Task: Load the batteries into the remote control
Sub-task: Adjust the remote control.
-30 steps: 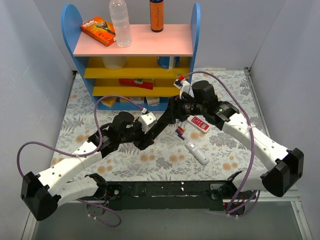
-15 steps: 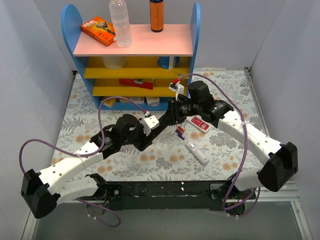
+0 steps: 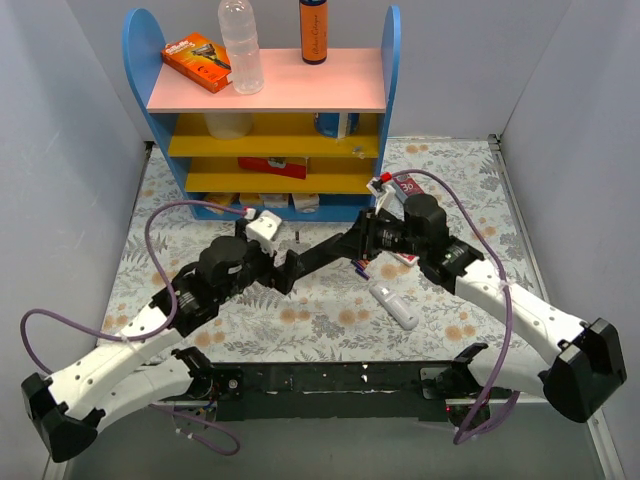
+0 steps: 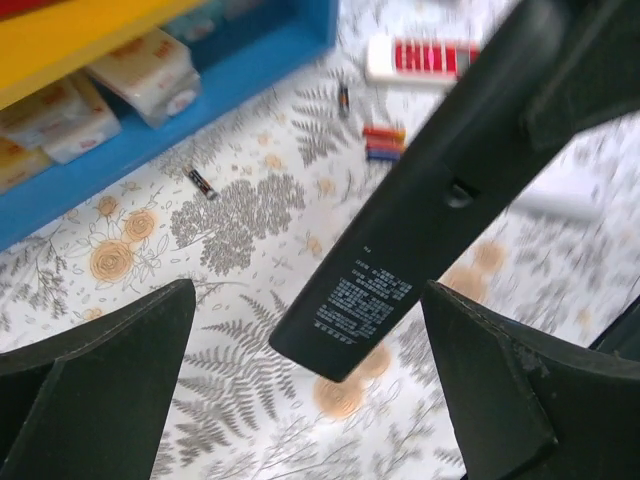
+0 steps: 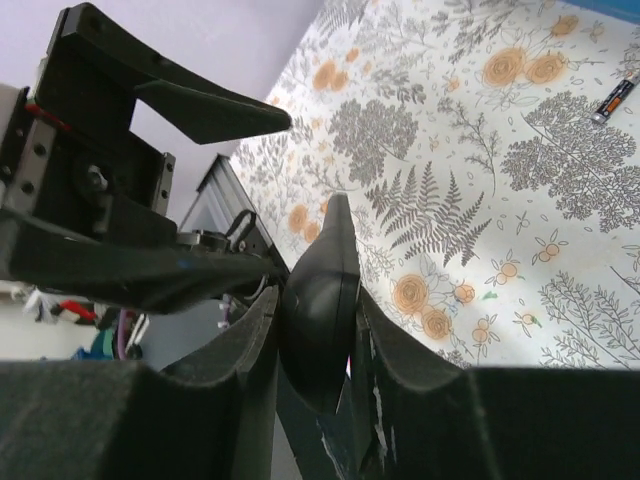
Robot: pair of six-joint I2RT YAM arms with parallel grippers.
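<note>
The long black remote control (image 3: 330, 252) hangs slanted above the floral table, its label end (image 4: 352, 312) pointing toward my left arm. My right gripper (image 3: 368, 236) is shut on its other end, and the right wrist view shows the dark body (image 5: 320, 300) squeezed between both pads. My left gripper (image 3: 284, 268) stands open, one finger (image 4: 100, 380) on each side of the label end without touching it. A red-orange and dark blue pair of batteries (image 4: 383, 143) lies on the table under the remote, also in the top view (image 3: 360, 266). A lone battery (image 4: 200, 183) lies near the shelf.
A blue shelf unit (image 3: 270, 120) with a pink top fills the back and carries a bottle, boxes and packets. A red-and-white box (image 4: 420, 58) lies past the batteries. A white oblong piece (image 3: 394, 307) rests at front right. Another cell (image 4: 343, 98) lies by the shelf base.
My left gripper has opened, released the remote and risen a little. My right gripper has closed on the remote's far end and now carries it alone.
</note>
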